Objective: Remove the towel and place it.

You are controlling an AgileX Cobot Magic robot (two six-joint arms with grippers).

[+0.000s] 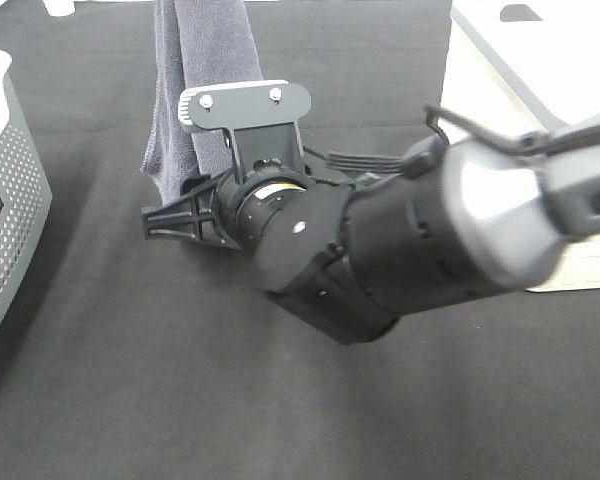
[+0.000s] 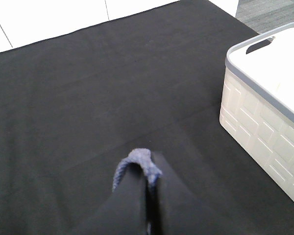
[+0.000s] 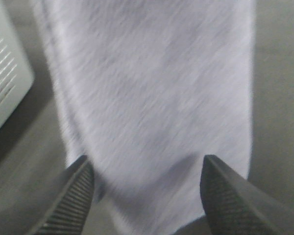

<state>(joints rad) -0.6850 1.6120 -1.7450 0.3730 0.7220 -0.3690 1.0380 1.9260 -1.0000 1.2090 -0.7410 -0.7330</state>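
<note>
The greyish-purple towel (image 1: 195, 70) hangs down from above the top edge of the exterior high view, its lower end just over the black table. My left gripper (image 2: 149, 183) is shut on a small bunched bit of the towel (image 2: 137, 164); it is out of the exterior view. My right gripper (image 1: 175, 210) reaches across from the right to the towel's lower end. In the right wrist view it (image 3: 147, 169) is open, with the towel (image 3: 152, 83) hanging between and just beyond the two fingers (image 3: 73, 196). I cannot tell whether they touch it.
A grey perforated basket (image 1: 10, 190) stands at the left edge. A cream bin with a grey rim (image 1: 540, 90) stands at the right and also shows in the left wrist view (image 2: 264, 117). The table (image 1: 130, 380) is covered in black cloth.
</note>
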